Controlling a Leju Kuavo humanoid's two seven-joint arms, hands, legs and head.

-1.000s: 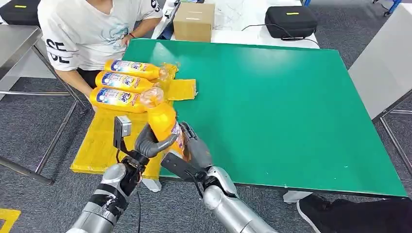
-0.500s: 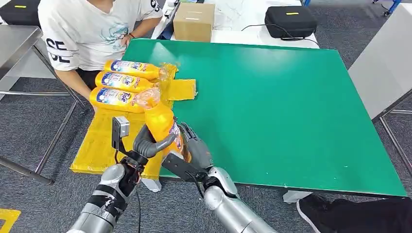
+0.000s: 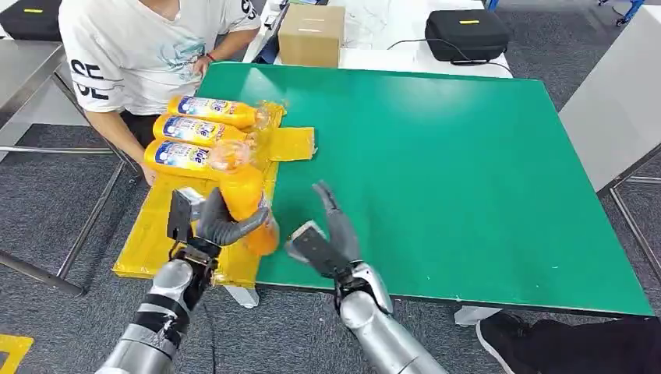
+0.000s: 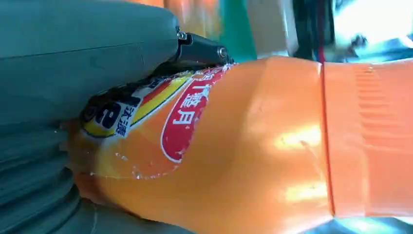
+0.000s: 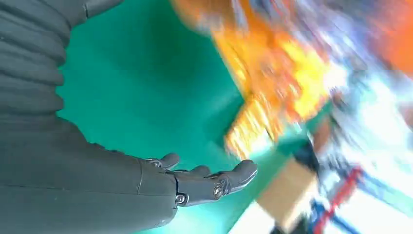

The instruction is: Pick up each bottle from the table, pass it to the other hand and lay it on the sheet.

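My left hand grips an orange bottle over the yellow sheet at the table's near left corner. Up close in the left wrist view the bottle lies against the palm with its label showing. My right hand stands open a short way to the right of the bottle, over the green table, its fingers spread with nothing in them. Three more orange bottles lie side by side on the sheet's far end.
A person in a white shirt sits at the table's far left, an arm beside the lying bottles. A cardboard box and a black case stand beyond the far edge. A grey table is at left.
My right hand has let go of the bottle and drawn off to the right, opening. My left hand has carried the bottle left over the sheet.
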